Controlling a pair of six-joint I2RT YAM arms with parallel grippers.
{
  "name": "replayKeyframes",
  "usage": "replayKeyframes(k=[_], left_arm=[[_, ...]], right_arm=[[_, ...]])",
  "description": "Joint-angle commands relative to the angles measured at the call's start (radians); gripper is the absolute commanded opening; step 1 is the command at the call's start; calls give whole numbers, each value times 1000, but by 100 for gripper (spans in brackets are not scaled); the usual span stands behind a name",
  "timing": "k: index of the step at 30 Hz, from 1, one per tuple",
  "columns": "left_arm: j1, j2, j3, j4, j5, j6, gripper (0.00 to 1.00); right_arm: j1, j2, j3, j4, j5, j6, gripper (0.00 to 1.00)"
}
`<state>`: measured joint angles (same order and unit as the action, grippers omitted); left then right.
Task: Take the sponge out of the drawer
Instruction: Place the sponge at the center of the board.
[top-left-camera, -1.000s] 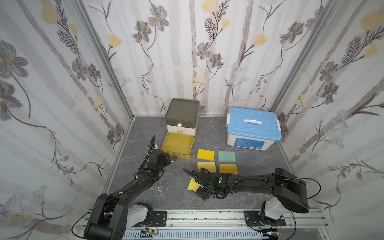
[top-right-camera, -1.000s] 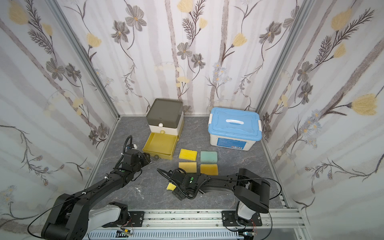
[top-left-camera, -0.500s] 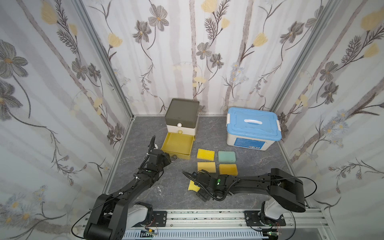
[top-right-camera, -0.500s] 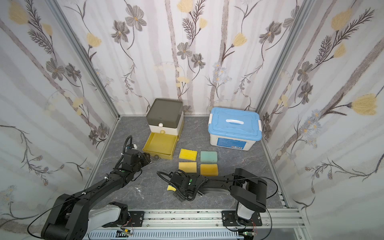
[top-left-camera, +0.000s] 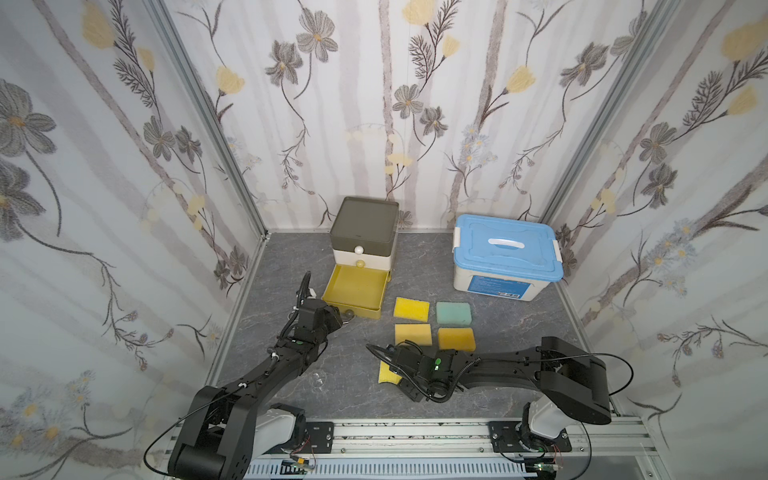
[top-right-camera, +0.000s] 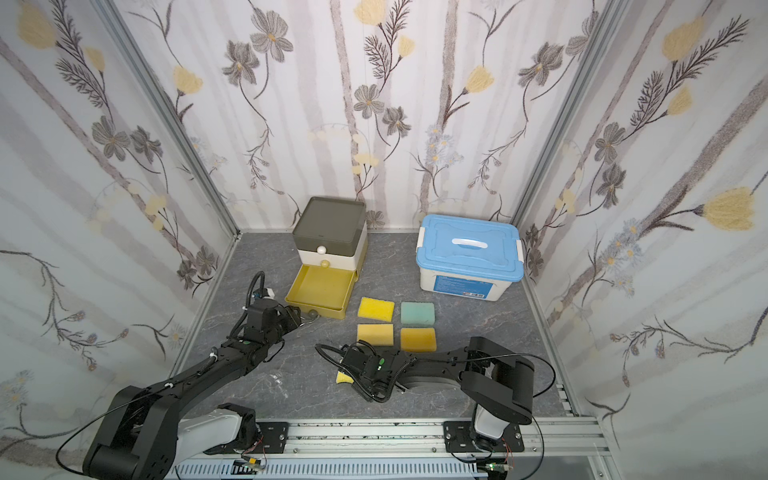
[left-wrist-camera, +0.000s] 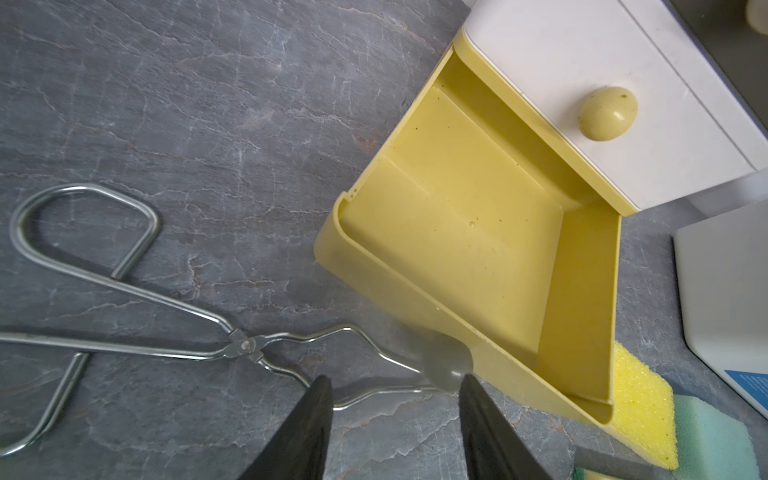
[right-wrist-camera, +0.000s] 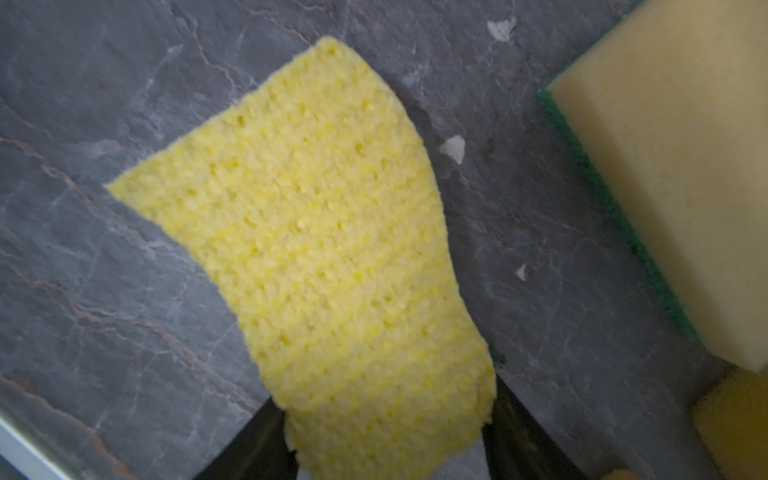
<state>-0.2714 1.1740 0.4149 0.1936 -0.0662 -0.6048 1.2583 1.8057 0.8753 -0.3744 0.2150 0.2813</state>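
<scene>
**Top views.** The drawer (top-left-camera: 357, 286) stands pulled out at far left, its floor bare. The sponge (top-left-camera: 386, 374) is already out. It lies near-centre on the desk (top-left-camera: 498, 332), held in the right pincer (top-left-camera: 388, 365), just on the near side of a second yellow sponge (top-left-camera: 413, 334). Both top views agree on this (top-right-camera: 343, 377). The left pincer (top-left-camera: 338, 322) sits at the drawer's front.

**Left wrist.** The fingers are part-open and grip nothing. The drawer knob (left-wrist-camera: 446, 368) is beside one finger. Wire tongs (left-wrist-camera: 166, 316) lie on the desk, with one end running between the fingers.

**Right wrist.** The jaws are closed on one end of the sponge (right-wrist-camera: 324, 249), and the foam narrows where it is pinched.
- Handling, as I judge it: light, soft, porous, neither slippery nor fragile. It crushes and flops when held by the end.
- A better hold would be across the short width nearer the middle, with a modest squeeze.

**Against the earlier frames.**
- The sponge and right pincer are in the same spot.
- The right arm's elbow has edged leftward.
- The left arm and drawer are unchanged.
</scene>
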Motion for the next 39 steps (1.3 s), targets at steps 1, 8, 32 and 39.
replayKeyframes(k=[1,8,32,39], left_arm=[[0,-3,-1,34,0,3,52],[0,9,4,42,3,5,52],[1,68,30,84,32,8,52],[0,80,27,99,38,7,52]], right_arm=[[-2,17,5,-28,44,39,59],[-5,40,4,-74,70,111,52],[-16,-55,-77,-202,104,246,55],[-17,-59,-69,-233,113,255,62]])
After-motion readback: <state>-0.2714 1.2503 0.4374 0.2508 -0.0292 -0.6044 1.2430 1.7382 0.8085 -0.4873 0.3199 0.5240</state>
